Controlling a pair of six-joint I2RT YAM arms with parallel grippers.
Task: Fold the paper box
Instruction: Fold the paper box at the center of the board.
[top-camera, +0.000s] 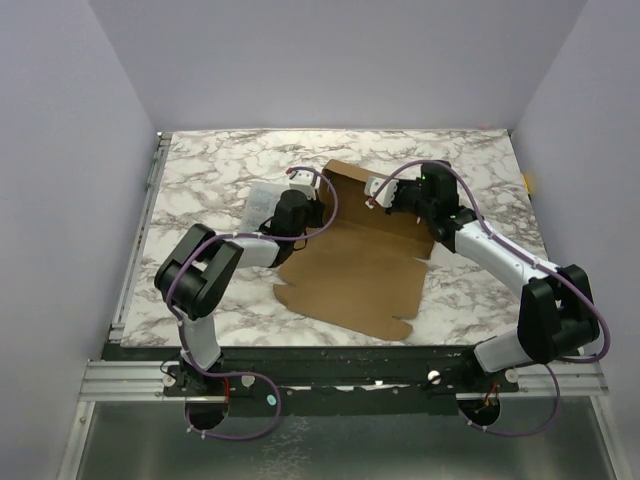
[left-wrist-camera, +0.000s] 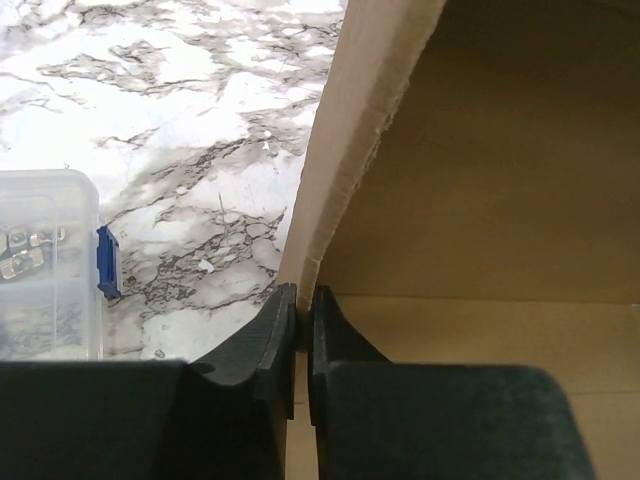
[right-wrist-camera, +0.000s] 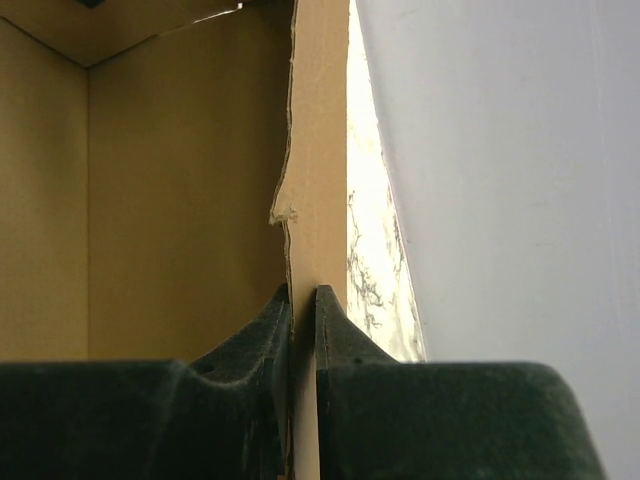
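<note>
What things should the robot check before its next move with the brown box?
1. Left end effector pinching a paper box flap: ok.
2. Right end effector pinching another flap: ok.
3. Both pinched flaps standing up: ok.
4. Plastic case apart from the cardboard: ok.
5. Near part of the sheet folded: not ok, it lies flat.
6. Grips firm enough for lifting: cannot tell.

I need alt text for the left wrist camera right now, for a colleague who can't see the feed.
The left gripper is closed on the edge of a raised flap of the brown paper box, the cardboard pinched between its black jaws. To the left, apart from the box, a clear plastic case with a blue clip sits on the marble table.
</note>
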